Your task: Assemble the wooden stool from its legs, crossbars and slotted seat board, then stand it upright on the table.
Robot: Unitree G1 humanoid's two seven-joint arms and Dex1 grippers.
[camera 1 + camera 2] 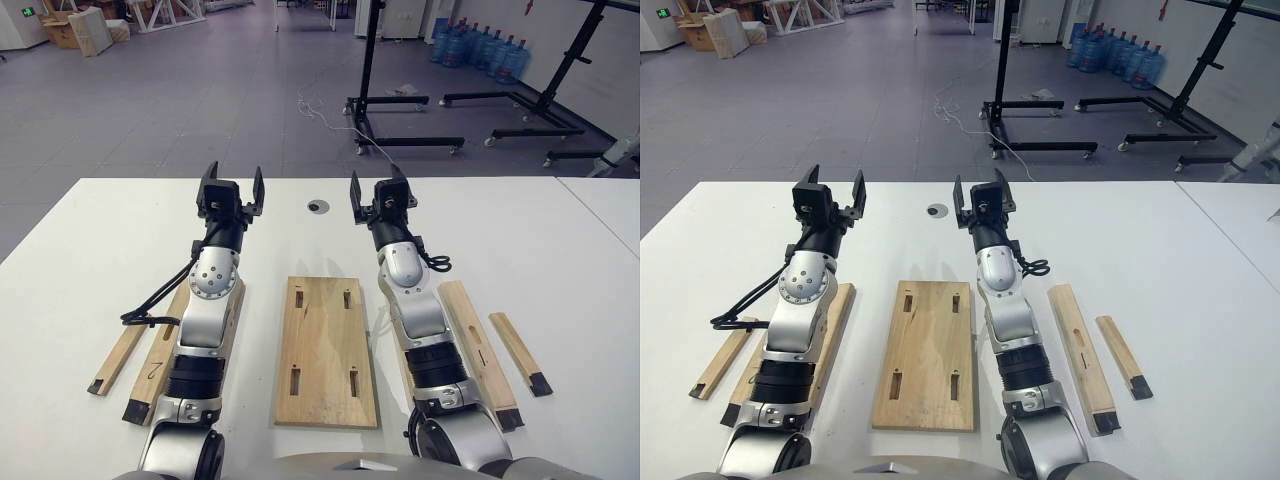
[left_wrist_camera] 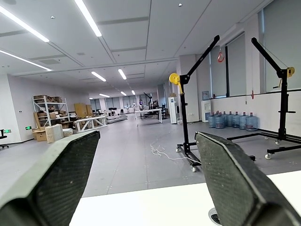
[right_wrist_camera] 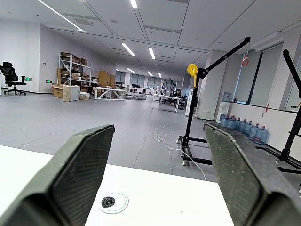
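The slotted seat board lies flat at the table's middle, between my two arms. Under and beside my left arm lie a wide leg and a thin crossbar. To the right of my right arm lie a long leg and a short crossbar. My left gripper is held above the table beyond the board's far left corner, open and empty. My right gripper hangs beyond the far right corner, also open and empty. The left wrist view shows the left fingers wide apart; the right fingers stand likewise.
A round cable grommet sits in the white table between the two grippers. A second table adjoins at the right. Black wheeled stands and water bottles stand on the floor beyond the far edge.
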